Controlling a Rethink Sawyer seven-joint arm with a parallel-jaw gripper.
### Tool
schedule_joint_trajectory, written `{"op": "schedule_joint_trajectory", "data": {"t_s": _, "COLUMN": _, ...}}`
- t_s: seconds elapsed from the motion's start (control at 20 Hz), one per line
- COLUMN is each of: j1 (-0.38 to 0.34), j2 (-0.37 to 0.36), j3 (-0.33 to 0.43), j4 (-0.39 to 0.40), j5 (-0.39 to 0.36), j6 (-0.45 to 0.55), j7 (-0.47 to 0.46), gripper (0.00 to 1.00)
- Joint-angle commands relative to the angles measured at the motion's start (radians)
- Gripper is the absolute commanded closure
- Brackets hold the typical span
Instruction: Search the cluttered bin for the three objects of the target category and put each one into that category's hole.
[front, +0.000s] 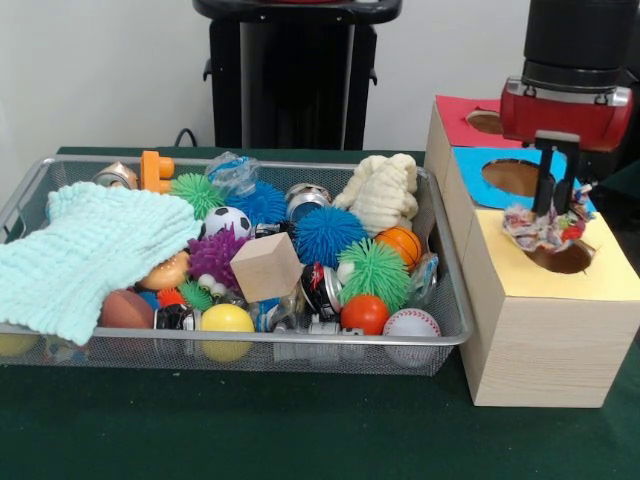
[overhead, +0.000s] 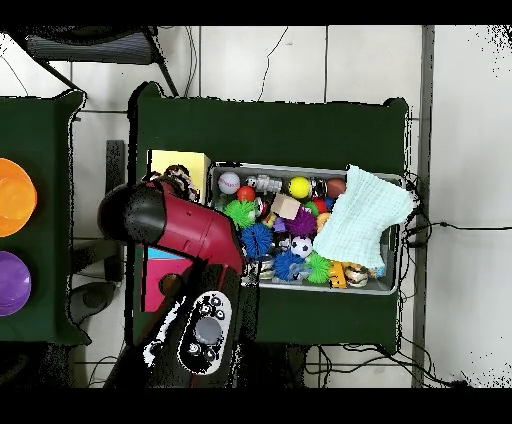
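My gripper (front: 556, 208) hangs over the yellow top (front: 610, 270) of the pale wooden box, right of the bin. It is shut on a bunched white polka-dot cloth (front: 535, 228), which droops onto the rim of the round hole (front: 566, 259). In the overhead view the arm (overhead: 175, 222) covers the gripper; a bit of the cloth (overhead: 181, 183) shows by the yellow top (overhead: 178, 161). The silver wire-mesh bin (front: 250, 340) is full of toys. No other polka-dot cloth shows in it.
A mint green waffle-knit cloth (front: 90, 250) covers the bin's left end. A wooden cube (front: 266, 266), spiky balls and sports balls fill the rest. The blue-topped hole (front: 512, 177) and red-topped hole (front: 485, 121) lie behind the yellow one. Orange (overhead: 15, 195) and purple (overhead: 12, 282) bowls sit apart.
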Motion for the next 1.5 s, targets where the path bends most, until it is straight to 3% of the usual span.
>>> {"op": "schedule_joint_trajectory", "data": {"t_s": 0.05, "j1": -0.028, "j2": 0.093, "j3": 0.110, "j4": -0.098, "j5": 0.050, "j6": -0.053, "j7": 0.248, "gripper": 1.00}}
{"op": "schedule_joint_trajectory", "data": {"t_s": 0.45, "j1": -0.040, "j2": 0.116, "j3": 0.119, "j4": -0.110, "j5": 0.027, "j6": -0.108, "j7": 0.203, "gripper": 1.00}}
{"op": "schedule_joint_trajectory", "data": {"t_s": 0.5, "j1": -0.026, "j2": 0.126, "j3": 0.093, "j4": -0.125, "j5": 0.020, "j6": -0.087, "j7": 0.209, "gripper": 0.00}}
{"op": "schedule_joint_trajectory", "data": {"t_s": 0.8, "j1": 0.036, "j2": 0.177, "j3": -0.034, "j4": -0.206, "j5": 0.010, "j6": 0.089, "j7": 0.288, "gripper": 0.00}}
{"op": "schedule_joint_trajectory", "data": {"t_s": 1.25, "j1": 0.076, "j2": 0.207, "j3": -0.142, "j4": -0.275, "j5": -0.005, "j6": 0.288, "j7": 0.359, "gripper": 0.00}}
{"op": "schedule_joint_trajectory", "data": {"t_s": 1.5, "j1": 0.095, "j2": 0.178, "j3": -0.191, "j4": -0.290, "j5": -0.033, "j6": 0.402, "j7": 0.381, "gripper": 0.00}}
